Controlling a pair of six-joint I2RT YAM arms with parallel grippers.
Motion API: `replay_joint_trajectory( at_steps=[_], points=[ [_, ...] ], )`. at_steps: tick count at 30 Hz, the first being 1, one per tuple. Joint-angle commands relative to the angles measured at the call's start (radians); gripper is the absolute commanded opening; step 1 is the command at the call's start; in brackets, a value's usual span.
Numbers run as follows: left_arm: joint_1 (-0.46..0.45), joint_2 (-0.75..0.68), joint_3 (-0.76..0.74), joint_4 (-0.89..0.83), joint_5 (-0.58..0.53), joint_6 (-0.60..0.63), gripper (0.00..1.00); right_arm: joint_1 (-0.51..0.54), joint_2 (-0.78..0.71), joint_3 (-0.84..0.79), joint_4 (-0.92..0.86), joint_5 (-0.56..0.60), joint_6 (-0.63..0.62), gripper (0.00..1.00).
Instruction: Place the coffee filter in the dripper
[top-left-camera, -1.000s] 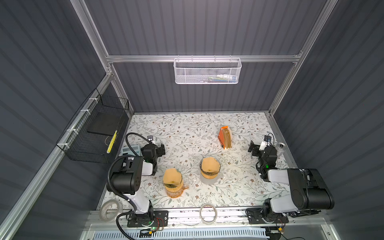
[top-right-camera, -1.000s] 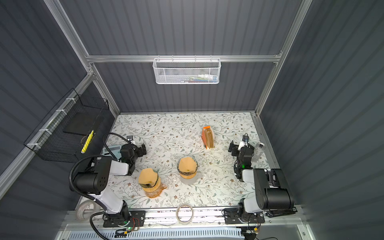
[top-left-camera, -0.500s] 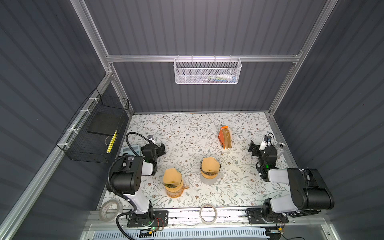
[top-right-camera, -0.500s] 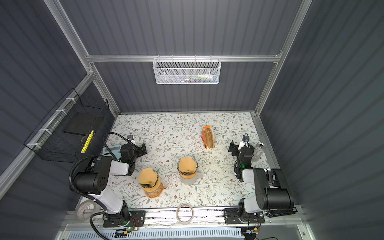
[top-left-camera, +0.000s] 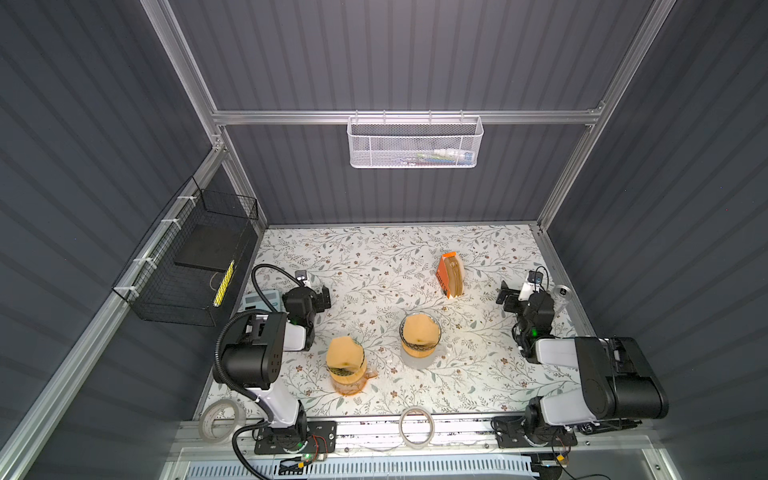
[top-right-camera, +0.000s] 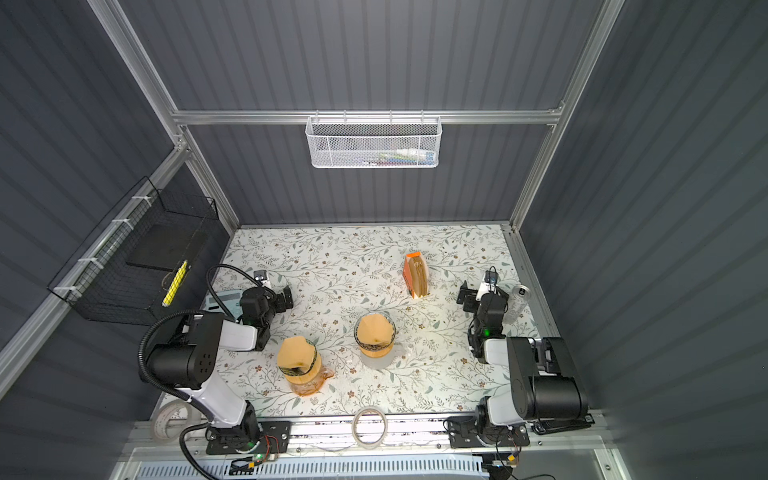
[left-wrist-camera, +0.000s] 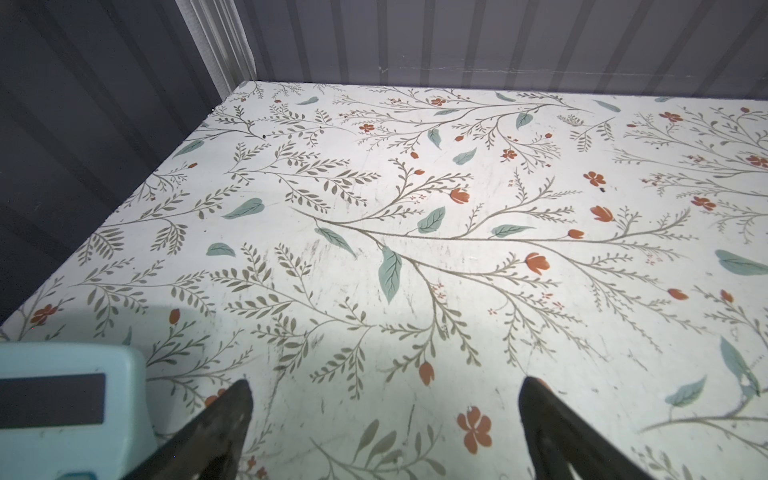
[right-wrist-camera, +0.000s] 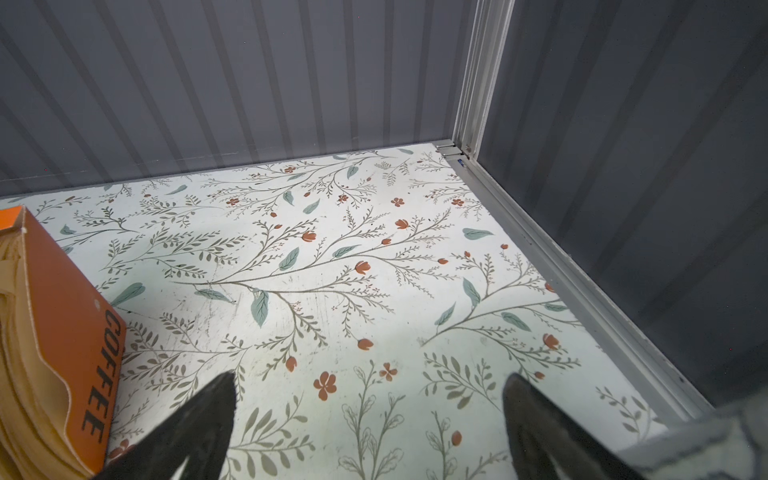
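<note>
Nearby, the filter box (right-wrist-camera: 70, 332) stands clear of the right gripper (right-wrist-camera: 370, 376).

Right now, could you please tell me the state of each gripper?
Left gripper: open, holding nothing.
Right gripper: open, holding nothing.

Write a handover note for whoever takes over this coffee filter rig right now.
Left gripper: open, empty, fingers apart over the bare floral-patterned table.
Right gripper: open, empty, near the orange cardboard box of tan paper filters.
Orange-tinted transparent dripper, front left: appears to hold a tan paper filter.
Clear dripper, centre: appears to hold a second tan filter.
Done: both drippers look loaded.
Left: probably only checking that the filters sit fully down; the top views cannot settle that.
</note>
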Motion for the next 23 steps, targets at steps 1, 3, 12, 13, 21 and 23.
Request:
replay_joint_trajectory(
  at_steps=[1, 3, 12, 13, 21, 23],
  points=[
    [0.001, 0.011, -0.012, 0.026, 0.008, 0.018, 1.00, -0.004, 0.003, 0.005, 0.021, -0.003, 0.009, 0.99],
    [0.001, 0.011, -0.012, 0.026, 0.009, 0.018, 1.00, -0.004, 0.003, 0.005, 0.021, -0.003, 0.008, 0.99],
    [0.001, 0.011, -0.012, 0.025, 0.008, 0.018, 0.99, -0.004, 0.003, 0.007, 0.018, -0.003, 0.009, 0.99],
    [0.001, 0.012, -0.011, 0.024, 0.015, 0.020, 0.99, -0.004, 0.003, 0.006, 0.018, -0.002, 0.009, 0.99],
    [-0.002, 0.015, -0.005, 0.019, 0.016, 0.027, 0.99, -0.005, 0.003, 0.008, 0.018, -0.002, 0.009, 0.99],
    [-0.002, 0.012, -0.010, 0.022, 0.022, 0.028, 1.00, -0.004, 0.003, 0.008, 0.018, -0.003, 0.008, 0.99]
  ],
)
